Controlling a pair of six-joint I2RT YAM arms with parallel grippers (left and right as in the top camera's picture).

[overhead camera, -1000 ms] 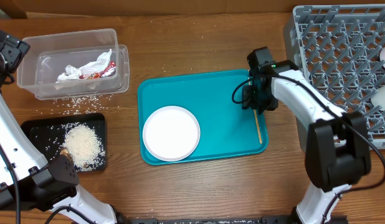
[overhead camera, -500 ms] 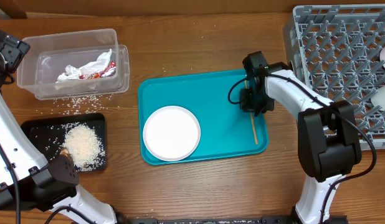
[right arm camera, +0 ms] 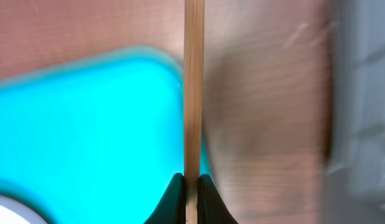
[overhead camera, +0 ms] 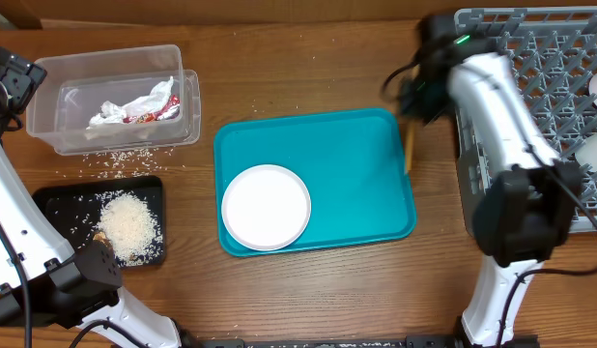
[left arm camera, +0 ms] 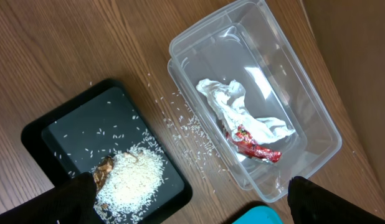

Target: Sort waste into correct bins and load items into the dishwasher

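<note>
The tabletop is showing one teal plastic tray (overhead camera: 356, 184), one round white plate (overhead camera: 266, 206), one thin wooden chopstick (overhead camera: 409, 151), one clear plastic tub (overhead camera: 47, 108), one shallow black tray (overhead camera: 57, 207), one grey lattice dish rack (overhead camera: 540, 58), one crumpled white napkin (left arm camera: 233, 102), one red crinkled wrapper (left arm camera: 256, 147), one brown scrap (left arm camera: 105, 167) and one white rice heap (overhead camera: 132, 224).

A teal serving tray (overhead camera: 356, 184) with rounded corners and a raised rim lies flat on the brown wooden table (overhead camera: 308, 68), around the table's middle, long sides running left to right.
</note>
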